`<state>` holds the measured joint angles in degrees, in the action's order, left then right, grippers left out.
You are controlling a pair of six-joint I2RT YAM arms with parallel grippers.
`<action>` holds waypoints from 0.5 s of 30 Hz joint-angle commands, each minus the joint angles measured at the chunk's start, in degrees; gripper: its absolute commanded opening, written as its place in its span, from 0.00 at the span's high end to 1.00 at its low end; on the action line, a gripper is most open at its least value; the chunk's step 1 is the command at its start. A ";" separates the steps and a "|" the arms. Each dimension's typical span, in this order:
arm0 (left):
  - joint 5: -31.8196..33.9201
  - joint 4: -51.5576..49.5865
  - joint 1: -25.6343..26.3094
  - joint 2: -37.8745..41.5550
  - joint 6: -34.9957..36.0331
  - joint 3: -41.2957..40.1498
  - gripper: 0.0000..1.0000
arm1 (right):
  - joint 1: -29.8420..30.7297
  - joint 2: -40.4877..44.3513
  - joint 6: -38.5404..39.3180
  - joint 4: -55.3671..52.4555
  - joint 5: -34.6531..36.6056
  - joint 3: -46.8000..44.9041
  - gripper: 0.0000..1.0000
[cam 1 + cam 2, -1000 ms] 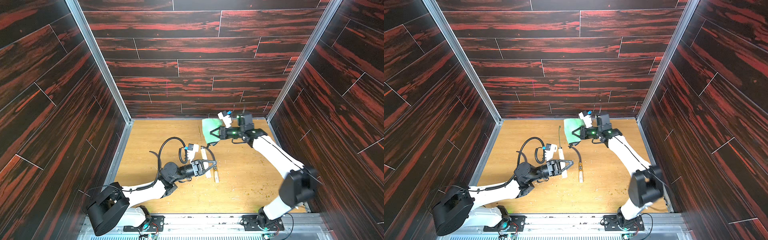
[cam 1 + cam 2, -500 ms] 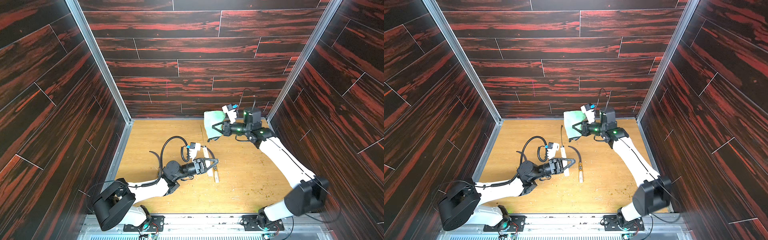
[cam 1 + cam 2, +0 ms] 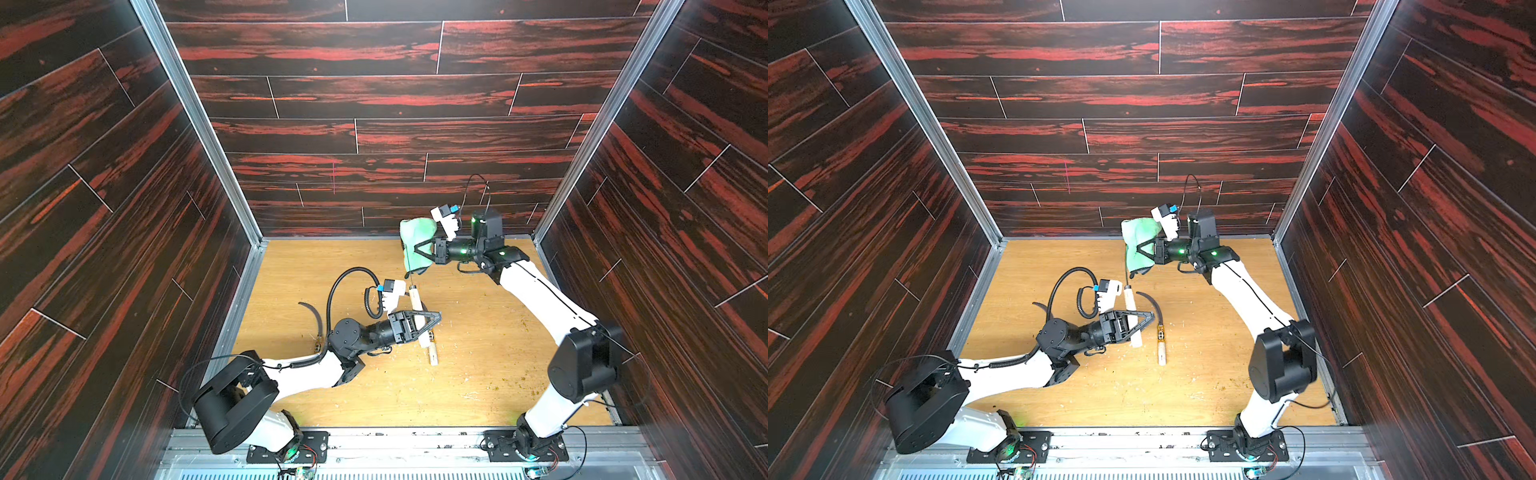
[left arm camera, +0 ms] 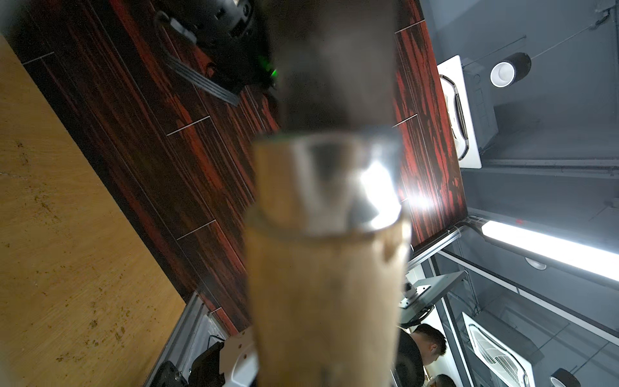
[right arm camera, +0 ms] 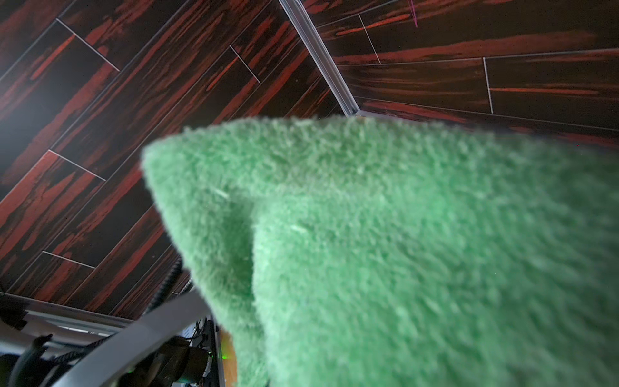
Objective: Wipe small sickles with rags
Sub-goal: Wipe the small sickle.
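Both top views peer steeply down from high at 6 o'clock, sharing the whole table and its walls. The left wrist camera faces 3 o'clock, a small sickle blurringly close; the right wrist camera faces 10 o'clock, the rag filling most of it.

The right gripper holds the rag over the table's rear; before it, the left gripper holds a sickle, blade seemingly touching the rag; second sickle lies just right, third sickle left.
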<state>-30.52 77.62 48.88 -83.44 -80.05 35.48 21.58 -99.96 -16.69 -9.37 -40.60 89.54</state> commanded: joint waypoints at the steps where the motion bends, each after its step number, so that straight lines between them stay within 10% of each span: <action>1: -1.89 3.23 0.64 0.36 -0.19 2.27 1.00 | 0.39 -5.47 0.60 -0.09 -0.89 3.00 1.00; 15: -0.96 3.23 0.69 2.44 0.33 0.49 1.00 | -0.81 -10.69 2.20 -5.11 7.13 4.61 1.00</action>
<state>-31.07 78.00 49.43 -83.20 -80.84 36.01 21.30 -112.46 -15.90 -13.26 -36.10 95.15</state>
